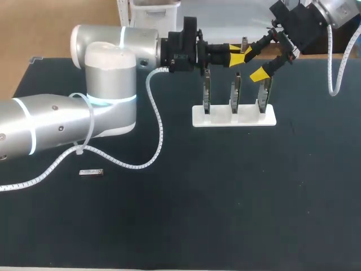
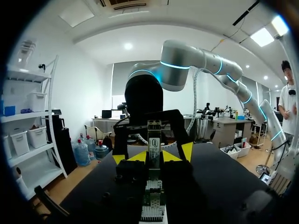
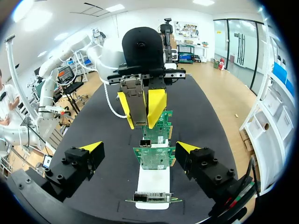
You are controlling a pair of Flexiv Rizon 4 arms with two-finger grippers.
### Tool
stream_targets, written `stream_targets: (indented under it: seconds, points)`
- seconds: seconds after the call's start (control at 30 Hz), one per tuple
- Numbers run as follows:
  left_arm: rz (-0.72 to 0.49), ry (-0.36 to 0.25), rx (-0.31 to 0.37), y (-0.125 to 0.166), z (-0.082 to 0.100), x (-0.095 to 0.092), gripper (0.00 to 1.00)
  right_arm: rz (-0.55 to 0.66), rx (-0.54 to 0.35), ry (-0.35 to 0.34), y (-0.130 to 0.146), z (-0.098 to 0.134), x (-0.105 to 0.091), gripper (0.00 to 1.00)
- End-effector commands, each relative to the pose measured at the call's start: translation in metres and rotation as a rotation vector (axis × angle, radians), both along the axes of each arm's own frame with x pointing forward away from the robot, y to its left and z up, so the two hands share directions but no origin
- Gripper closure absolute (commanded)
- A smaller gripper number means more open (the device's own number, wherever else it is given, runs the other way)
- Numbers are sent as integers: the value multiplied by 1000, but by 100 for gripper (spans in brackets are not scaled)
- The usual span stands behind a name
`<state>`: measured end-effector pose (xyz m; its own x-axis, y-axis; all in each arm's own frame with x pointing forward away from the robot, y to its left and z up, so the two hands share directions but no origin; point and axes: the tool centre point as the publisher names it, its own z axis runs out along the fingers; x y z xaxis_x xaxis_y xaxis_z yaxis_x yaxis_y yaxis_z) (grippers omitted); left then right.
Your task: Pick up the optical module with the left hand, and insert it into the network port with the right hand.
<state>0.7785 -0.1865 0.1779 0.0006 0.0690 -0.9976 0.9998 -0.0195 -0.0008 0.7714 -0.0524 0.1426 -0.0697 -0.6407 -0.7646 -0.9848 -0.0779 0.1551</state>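
My left gripper [image 1: 238,57] reaches in above the card stand and is shut on the optical module [image 1: 243,44], a small grey metal block. In the left wrist view the module [image 2: 154,136] stands upright between that gripper's [image 2: 154,157] yellow tips. My right gripper [image 1: 254,63] comes in from the far right, facing the left one, and is open. In the right wrist view its [image 3: 139,147] fingers stand wide apart, with the module [image 3: 136,101] ahead of them and untouched. Green network cards [image 3: 156,156] stand below.
A white stand [image 1: 234,117] holds three upright network cards [image 1: 234,93] at the table's far middle. A second small module [image 1: 92,173] lies on the black table near the left. My left arm's white cable [image 1: 153,113] loops over the table.
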Motion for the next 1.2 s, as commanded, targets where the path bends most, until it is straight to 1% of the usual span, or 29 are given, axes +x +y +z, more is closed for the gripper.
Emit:
stream_targets:
  seconds: [0.03,0.2,0.4,0.73,0.9,1.2]
  points:
    - [-5,6,-6,0,-2,2,100,-4,0,-4,0,0,-2,0]
    - [-5,20,-13,-1,-7,2,100,-4,0,-4,0,0,-2,0]
    - [-9,15,3,-2,-9,2,100,-4,0,-4,0,0,-2,0]
    - [-8,15,2,-2,-9,1,100,-4,0,-4,0,0,-2,0]
    - [-7,26,7,-1,-12,0,100,-4,0,-4,0,0,-2,0]
    - [-2,28,8,1,-12,3,100,-4,0,-4,0,0,-2,0]
